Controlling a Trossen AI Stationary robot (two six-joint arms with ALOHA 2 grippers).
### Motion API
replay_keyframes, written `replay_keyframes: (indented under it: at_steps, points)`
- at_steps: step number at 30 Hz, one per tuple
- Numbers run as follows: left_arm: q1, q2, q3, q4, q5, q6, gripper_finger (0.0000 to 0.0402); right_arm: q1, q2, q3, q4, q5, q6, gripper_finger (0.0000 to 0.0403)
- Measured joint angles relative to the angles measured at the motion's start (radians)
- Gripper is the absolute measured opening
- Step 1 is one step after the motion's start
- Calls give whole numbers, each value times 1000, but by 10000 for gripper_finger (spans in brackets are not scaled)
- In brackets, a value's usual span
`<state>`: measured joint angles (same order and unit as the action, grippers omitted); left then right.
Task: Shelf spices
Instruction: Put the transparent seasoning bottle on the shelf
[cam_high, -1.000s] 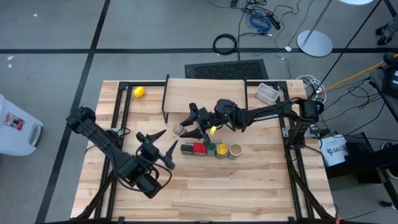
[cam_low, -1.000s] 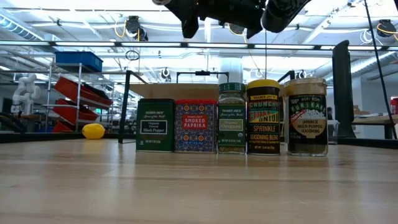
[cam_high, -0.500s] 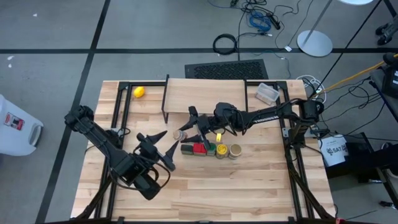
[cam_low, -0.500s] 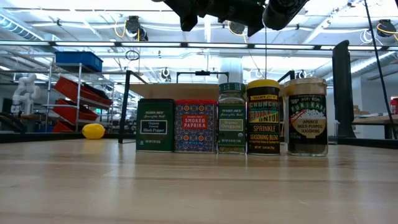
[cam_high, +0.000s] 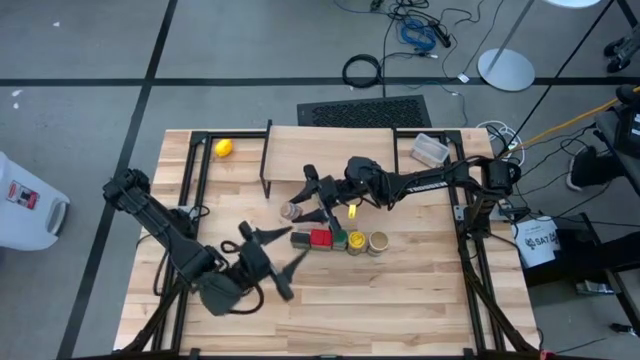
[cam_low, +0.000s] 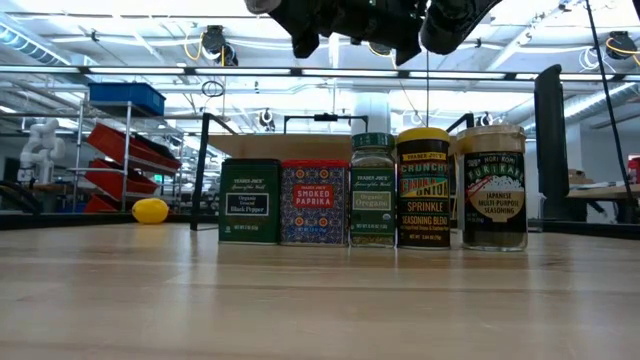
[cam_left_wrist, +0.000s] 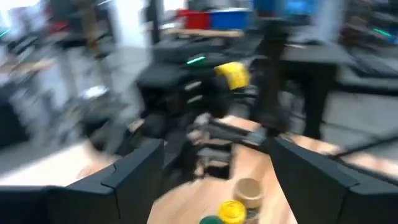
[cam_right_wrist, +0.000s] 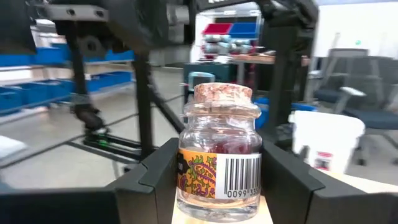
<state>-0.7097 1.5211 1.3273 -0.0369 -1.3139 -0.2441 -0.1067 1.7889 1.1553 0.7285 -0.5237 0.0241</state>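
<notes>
A robotics lab or workshop, by every sign. Grey concrete floor (cam_high: 80, 60) marked with dark lines, loose coiled black and blue cables (cam_high: 365, 70) beside a round white stand base (cam_high: 505, 68), and a light wooden worktop (cam_high: 400, 300) on a black metal frame. Beyond it, metal racks of red and blue storage bins (cam_low: 125, 130), exposed ceiling pipes (cam_low: 300, 70), and a black office chair (cam_right_wrist: 345, 93).
</notes>
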Motion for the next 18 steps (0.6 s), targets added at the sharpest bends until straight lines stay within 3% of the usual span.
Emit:
replay_keyframes:
  at_steps: [5,7,9,13,18]
  points:
    - [3,-9,0,383,246,539,301,-5,-4,0,9,-58,28,174]
    - [3,-24,0,462,265,640,301,-5,-12,0,8,-59,42,174]
    - [0,-43,0,460,223,709,301,-5,-28,0,8,-59,55,174]
    - [-15,-62,0,310,135,710,301,-5,-60,0,7,-82,70,174]
    - [-18,-64,-1,124,81,540,301,10,-83,0,2,-91,78,174]
